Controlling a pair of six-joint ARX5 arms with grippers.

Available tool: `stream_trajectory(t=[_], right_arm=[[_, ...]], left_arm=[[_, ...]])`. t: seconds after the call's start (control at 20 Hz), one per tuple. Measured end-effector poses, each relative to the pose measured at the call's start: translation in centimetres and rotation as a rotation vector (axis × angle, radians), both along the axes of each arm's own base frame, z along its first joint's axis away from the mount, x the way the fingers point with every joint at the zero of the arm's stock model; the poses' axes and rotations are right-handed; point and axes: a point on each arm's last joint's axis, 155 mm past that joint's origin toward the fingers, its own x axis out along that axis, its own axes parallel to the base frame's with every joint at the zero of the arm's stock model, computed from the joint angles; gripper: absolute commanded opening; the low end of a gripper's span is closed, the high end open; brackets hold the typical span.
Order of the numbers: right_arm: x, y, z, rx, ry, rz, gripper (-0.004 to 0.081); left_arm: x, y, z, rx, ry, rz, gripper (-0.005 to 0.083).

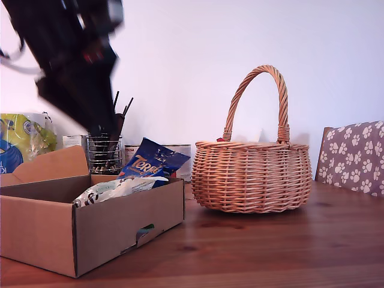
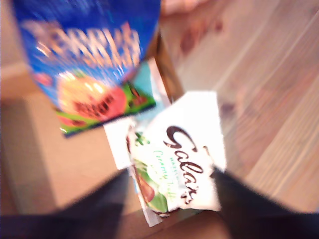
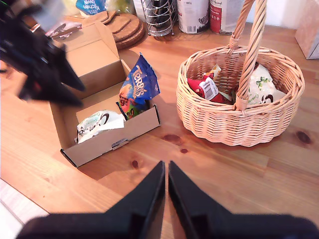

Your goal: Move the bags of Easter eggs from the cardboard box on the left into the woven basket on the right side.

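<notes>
My first tool [image 2: 167,199] hung blurred over the box [image 1: 129,219], at the upper left of the exterior view, its dark fingers [image 2: 99,204] spread apart and released, with nothing between them. In the first wrist view a white bag [image 2: 182,159] with dark lettering lay just beyond the fingers, inside the box at its wall, and a blue bag [image 2: 89,55] with orange lettering stood beyond it. In the exterior view the box sat at lower left on the wooden worktop [image 1: 270,252], flap raised behind, slot cut-out in the front side; the white bag [image 1: 117,189] rested against that wall and the blue bag [image 1: 153,162] leaned up above the rim. The basket stood at frame centre-right, near the box but apart from it, handle arched upright. My second tool [image 3: 166,184] was at lower centre of the second wrist view, high over bare worktop [image 3: 249,169], its fingers [image 3: 144,199] clenched nearly tip to tip and holding nothing. From there the box [image 3: 99,144] showed at centre left with both bags inside, and the basket [image 3: 234,124] at centre right held several packets: a red one [image 3: 202,88] and a pale one [image 3: 259,87] were plain, the others partly hidden by the handle. A wire holder [image 1: 105,155] stood behind the box, a yellow-and-blue bag [image 1: 21,141] at the far left edge of the exterior view, and a paw-print cushion [image 1: 354,156] at the right edge.
</notes>
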Motion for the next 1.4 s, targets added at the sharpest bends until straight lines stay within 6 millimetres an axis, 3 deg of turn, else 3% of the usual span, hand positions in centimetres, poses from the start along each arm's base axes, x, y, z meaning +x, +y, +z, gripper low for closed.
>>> stream_trajectory(t=[0.25,0.5,0.9,1.2,1.4], right_arm=[[0.0,0.0,0.0,0.000,0.001,0.000,-0.0011],[0.0,0.0,0.0,0.000,0.001,0.000,-0.0011],[0.0,0.0,0.0,0.000,0.000,0.000,-0.0011],[0.0,0.0,0.0,0.000,0.001,0.000,-0.0011],[0.0,0.0,0.0,0.000,0.001,0.000,-0.0011]], left_arm=[[0.8,-0.3,-4.2,0.050,0.074,0.002,0.0708],[1.0,-0.7,-6.6,0.060,0.121,-0.003,0.0708],[1.5,0.6,-9.7,0.107,0.181,0.033,0.0699],[2.1,1.3,-9.7,0.137,0.155,0.036,0.0356],[2.3,1.4,-9.7,0.136,0.149,0.034,0.0318]])
